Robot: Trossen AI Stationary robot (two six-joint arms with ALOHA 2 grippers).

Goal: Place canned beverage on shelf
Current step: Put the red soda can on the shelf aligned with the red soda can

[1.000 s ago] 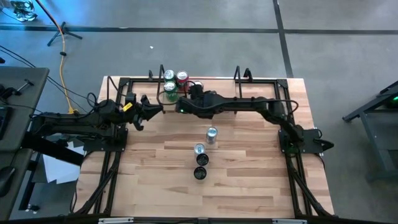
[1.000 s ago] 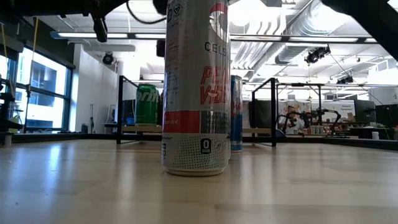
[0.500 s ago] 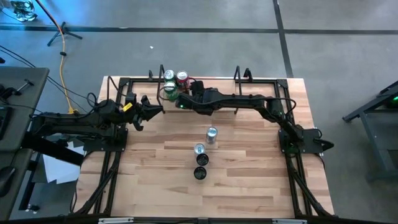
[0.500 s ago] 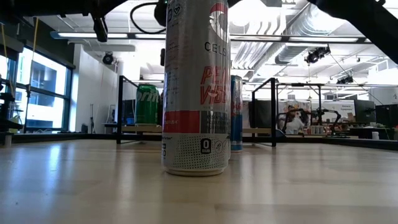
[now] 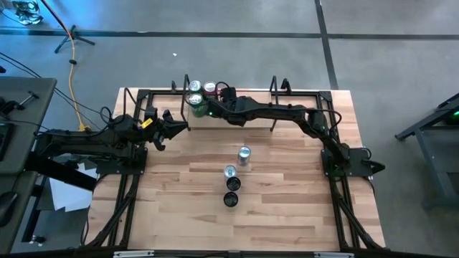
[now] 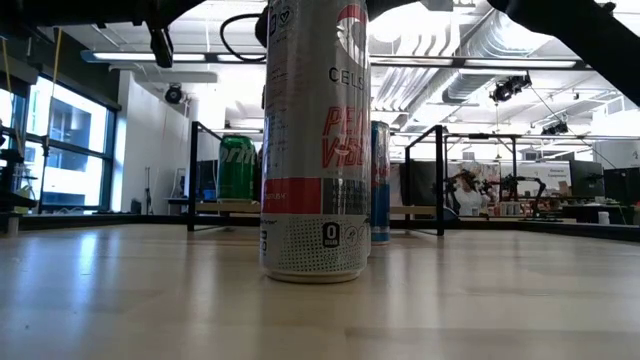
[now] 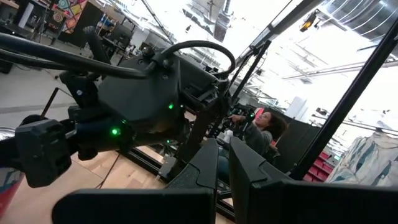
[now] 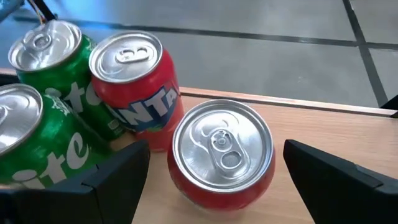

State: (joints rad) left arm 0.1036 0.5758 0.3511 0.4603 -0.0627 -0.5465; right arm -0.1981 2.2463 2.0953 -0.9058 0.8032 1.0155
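Right wrist view shows my right gripper (image 8: 214, 180) spread wide around a red can (image 8: 222, 155) standing on the shelf (image 8: 323, 121) beside a red Fanta can (image 8: 137, 84) and two green cans (image 8: 53, 56). I judge this placement not yet done, with four cans (image 5: 233, 179) left mid-table; that arm reaches across to the shelf, the left gripper (image 5: 183, 123) waits closed at the table's left.

Bare shelf (image 8: 323, 121) board lay open at 3 o'clock of the red can (image 8: 222, 153); the Fanta can (image 8: 138, 84) and two green cans (image 8: 46, 106) blocked 9 to 11 o'clock.
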